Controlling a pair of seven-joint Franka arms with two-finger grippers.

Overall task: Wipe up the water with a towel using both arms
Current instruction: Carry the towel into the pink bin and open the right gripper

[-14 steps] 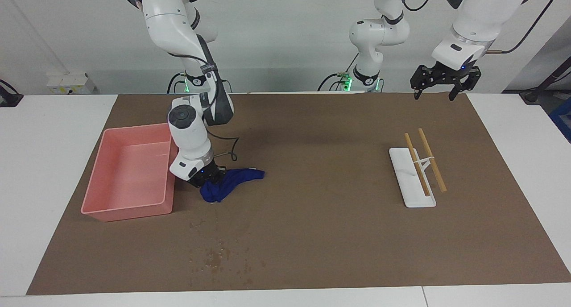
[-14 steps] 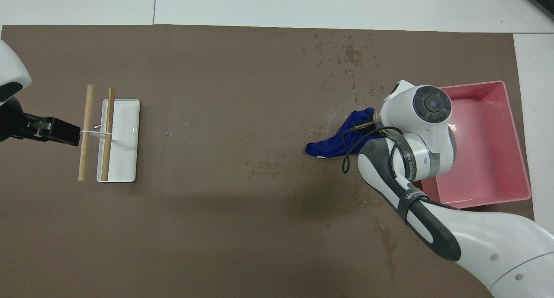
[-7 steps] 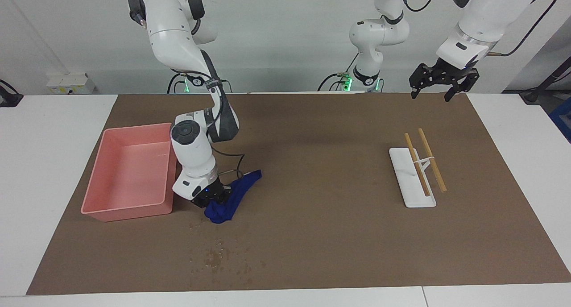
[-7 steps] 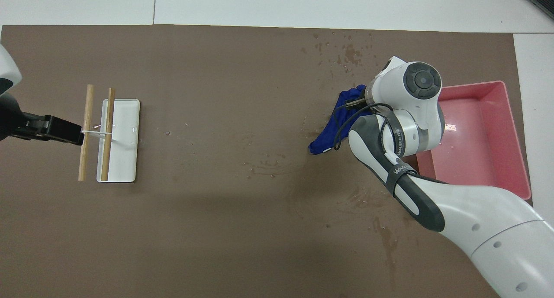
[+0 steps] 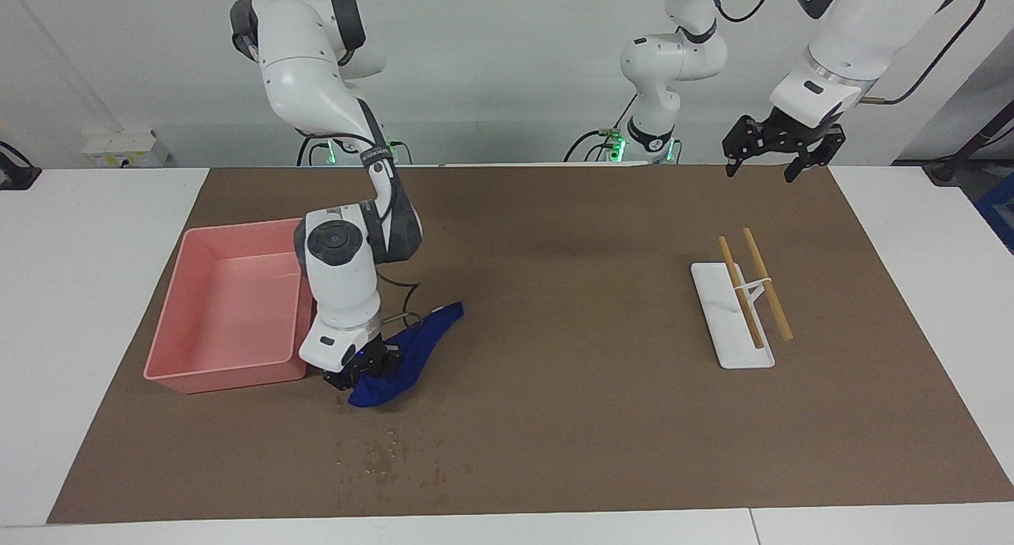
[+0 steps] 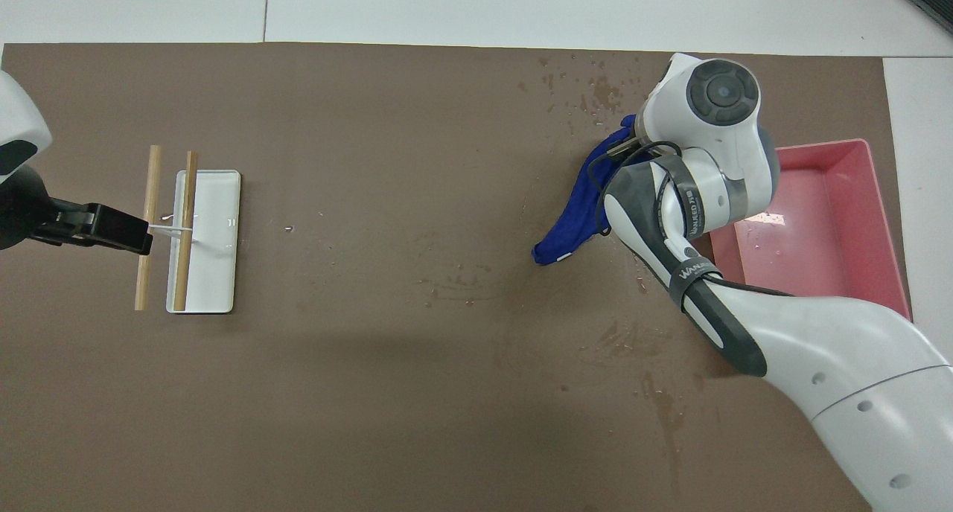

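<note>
A dark blue towel [image 5: 412, 353] lies bunched on the brown mat beside the pink bin; it also shows in the overhead view [image 6: 572, 216]. My right gripper [image 5: 361, 371] is shut on the towel's end that lies farther from the robots and holds it above the mat. In the overhead view the wrist hides this gripper. Water drops [image 5: 388, 454] speckle the mat just farther from the robots than the towel, and they show in the overhead view [image 6: 599, 91] too. My left gripper [image 5: 775, 161] waits open in the air over the mat's edge at its own end [image 6: 112, 229].
A pink bin [image 5: 226, 375] stands at the right arm's end of the mat, its rim [image 6: 890, 237] close to the right wrist. A white tray [image 5: 733, 347] carrying two wooden sticks [image 5: 768, 287] lies toward the left arm's end [image 6: 216, 274].
My right gripper has dragged the towel across the mat, away from the robots and toward the water drops. The left gripper has stayed almost still.
</note>
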